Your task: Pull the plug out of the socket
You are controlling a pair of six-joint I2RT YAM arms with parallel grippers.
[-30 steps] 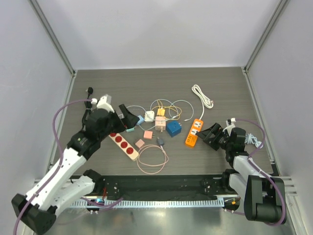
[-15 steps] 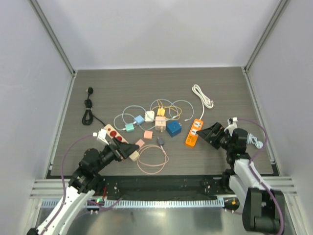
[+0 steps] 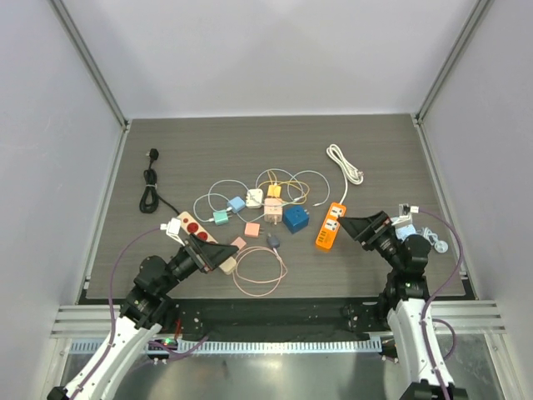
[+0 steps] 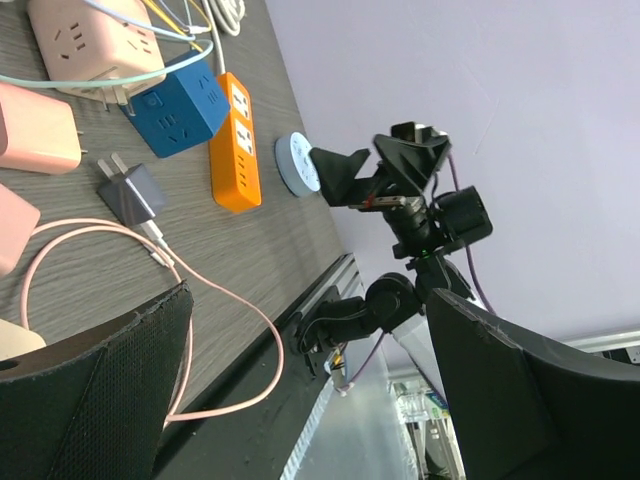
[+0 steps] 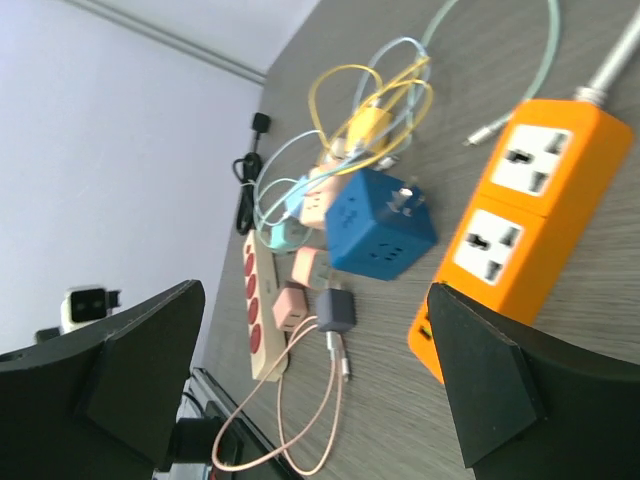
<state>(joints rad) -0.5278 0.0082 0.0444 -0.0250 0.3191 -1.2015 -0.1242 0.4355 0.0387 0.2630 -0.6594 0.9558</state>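
Observation:
A pink cube socket (image 3: 273, 205) lies mid-table with a yellow plug (image 3: 274, 190) and a white plug (image 3: 255, 197) against it; it also shows in the left wrist view (image 4: 95, 45) and the right wrist view (image 5: 318, 190). My left gripper (image 3: 204, 254) is open and empty, high over the near end of a beige power strip (image 3: 208, 237) with red sockets. My right gripper (image 3: 360, 227) is open and empty, just right of an orange power strip (image 3: 331, 225). Both wrist views show wide-open jaws, left (image 4: 310, 300) and right (image 5: 315, 290).
A blue cube socket (image 3: 295, 218), a grey charger (image 3: 273, 241) on a looped pink cable (image 3: 260, 271), two pink adapters (image 3: 251, 228) and teal and blue plugs with tangled cables lie mid-table. A white cable (image 3: 344, 162) lies far right, a black cord (image 3: 150, 187) far left.
My left arm has drawn back from the cluster to the near end of the beige strip and stays there. My right gripper has risen beside the orange strip.

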